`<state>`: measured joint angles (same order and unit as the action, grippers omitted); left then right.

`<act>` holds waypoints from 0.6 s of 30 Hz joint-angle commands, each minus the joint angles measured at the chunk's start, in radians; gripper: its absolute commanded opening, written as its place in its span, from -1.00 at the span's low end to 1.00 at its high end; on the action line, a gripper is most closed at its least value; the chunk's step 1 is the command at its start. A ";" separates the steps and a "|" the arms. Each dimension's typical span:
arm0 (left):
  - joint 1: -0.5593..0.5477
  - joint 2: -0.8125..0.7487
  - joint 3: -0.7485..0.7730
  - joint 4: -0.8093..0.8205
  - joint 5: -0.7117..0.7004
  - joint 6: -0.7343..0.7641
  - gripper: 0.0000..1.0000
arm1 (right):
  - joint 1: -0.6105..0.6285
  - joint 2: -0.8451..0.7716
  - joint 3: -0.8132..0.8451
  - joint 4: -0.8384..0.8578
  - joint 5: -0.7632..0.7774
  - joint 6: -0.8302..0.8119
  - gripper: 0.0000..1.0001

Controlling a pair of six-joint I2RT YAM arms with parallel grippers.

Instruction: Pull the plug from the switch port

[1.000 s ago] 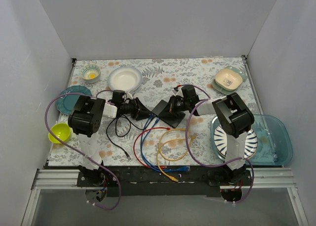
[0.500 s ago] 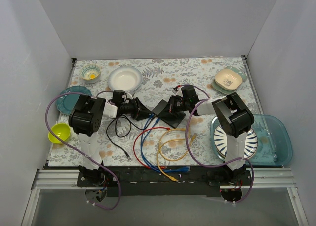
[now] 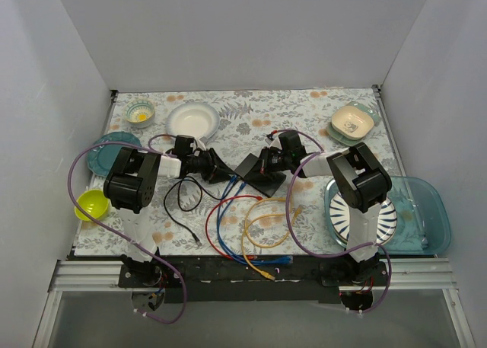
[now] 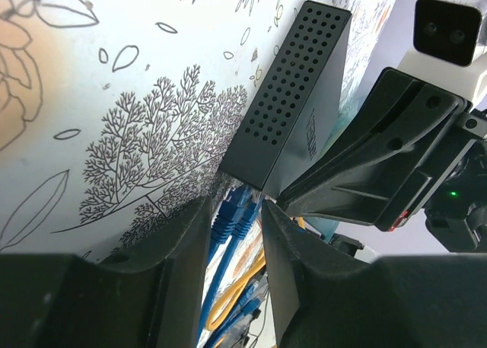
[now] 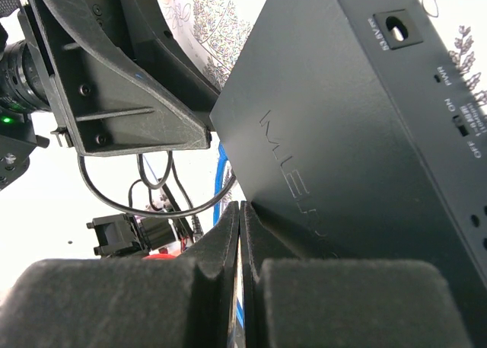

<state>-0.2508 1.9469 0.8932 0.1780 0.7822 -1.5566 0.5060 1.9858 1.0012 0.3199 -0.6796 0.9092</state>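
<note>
switch | right gripper shut against its side | left gripper part open around blue plug, edged leftward

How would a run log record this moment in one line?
left gripper: jaws part open around blue plug | right gripper: jaws shut, against switch | unplugged: cannot tell

"Can you read any words here?"

"Yes, on the switch. On its side, next to a little slider, it says 'ON' and 'OFF'."

"Is there anything on its top?"

"Big letters, seen upside down. Part of the word is hidden, so I can't read it."

"What about by the round hole?"

"A tiny label, too small to read. The left wrist view shows one more tiny label on the switch. That one is too small too."
</note>
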 commanded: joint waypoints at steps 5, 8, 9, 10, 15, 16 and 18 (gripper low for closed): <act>-0.002 0.061 0.024 -0.092 -0.024 0.070 -0.35 | 0.003 0.044 0.014 -0.100 0.094 -0.050 -0.92; -0.002 0.081 0.041 -0.104 -0.035 0.064 -0.35 | 0.003 0.044 0.014 -0.108 0.100 -0.055 -0.92; -0.002 0.090 0.046 -0.110 -0.047 0.063 -0.35 | 0.003 0.042 0.013 -0.113 0.101 -0.058 -0.92; -0.002 0.093 0.056 -0.112 -0.054 0.059 -0.34 | 0.003 0.042 0.014 -0.116 0.103 -0.059 -0.92; -0.002 0.107 0.090 -0.130 -0.086 0.056 -0.34 | 0.003 0.038 0.014 -0.127 0.106 -0.067 -0.92; -0.002 0.115 0.096 -0.135 -0.090 0.064 -0.35 | 0.003 0.036 0.016 -0.130 0.106 -0.067 -0.92; -0.001 0.122 0.107 -0.147 -0.093 0.073 -0.39 | 0.003 0.039 0.017 -0.131 0.107 -0.069 -0.92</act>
<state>-0.2512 2.0148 0.9867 0.1089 0.8276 -1.5372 0.5064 1.9873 1.0187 0.2874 -0.6750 0.8948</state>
